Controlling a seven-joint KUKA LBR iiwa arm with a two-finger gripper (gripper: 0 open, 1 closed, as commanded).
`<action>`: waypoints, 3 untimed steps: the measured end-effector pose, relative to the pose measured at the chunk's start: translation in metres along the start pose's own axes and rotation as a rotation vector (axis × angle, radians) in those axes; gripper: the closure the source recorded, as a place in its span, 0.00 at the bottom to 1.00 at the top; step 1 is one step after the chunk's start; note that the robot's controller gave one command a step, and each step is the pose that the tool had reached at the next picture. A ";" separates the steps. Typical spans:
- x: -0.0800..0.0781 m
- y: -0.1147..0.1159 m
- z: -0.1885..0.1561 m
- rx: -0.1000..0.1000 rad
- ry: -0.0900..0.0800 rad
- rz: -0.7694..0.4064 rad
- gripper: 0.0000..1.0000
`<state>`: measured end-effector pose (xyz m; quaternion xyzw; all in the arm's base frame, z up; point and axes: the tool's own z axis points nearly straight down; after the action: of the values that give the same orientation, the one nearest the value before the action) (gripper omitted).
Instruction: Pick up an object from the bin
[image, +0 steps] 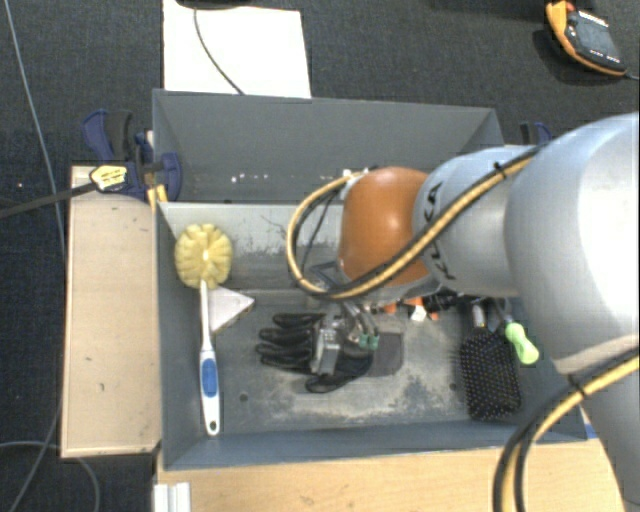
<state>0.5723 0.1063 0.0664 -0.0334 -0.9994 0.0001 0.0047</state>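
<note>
A black glove (283, 340) lies crumpled in the middle of the bin floor. My gripper (327, 350) is low over the glove's right part, touching or nearly touching it, with the glove's dark cloth spreading out on both sides of it. A flat dark grey piece (388, 352) lies just to the right of the gripper, partly under the glove.
A dish brush with a yellow head (204, 255) and a white and blue handle lies along the left wall. A white triangular piece (229, 305) sits beside it. A black hairbrush (489, 376) with a dark grey handle lies at the right. The arm and its orange cover hang over the bin's upper right.
</note>
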 end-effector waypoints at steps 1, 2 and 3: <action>0.018 -0.010 -0.004 -0.005 -0.021 0.005 0.00; -0.001 0.000 -0.002 -0.003 -0.005 0.003 1.00; -0.001 0.000 -0.002 -0.003 -0.005 0.003 1.00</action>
<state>0.5735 0.1066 0.0689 -0.0349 -0.9994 -0.0011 0.0022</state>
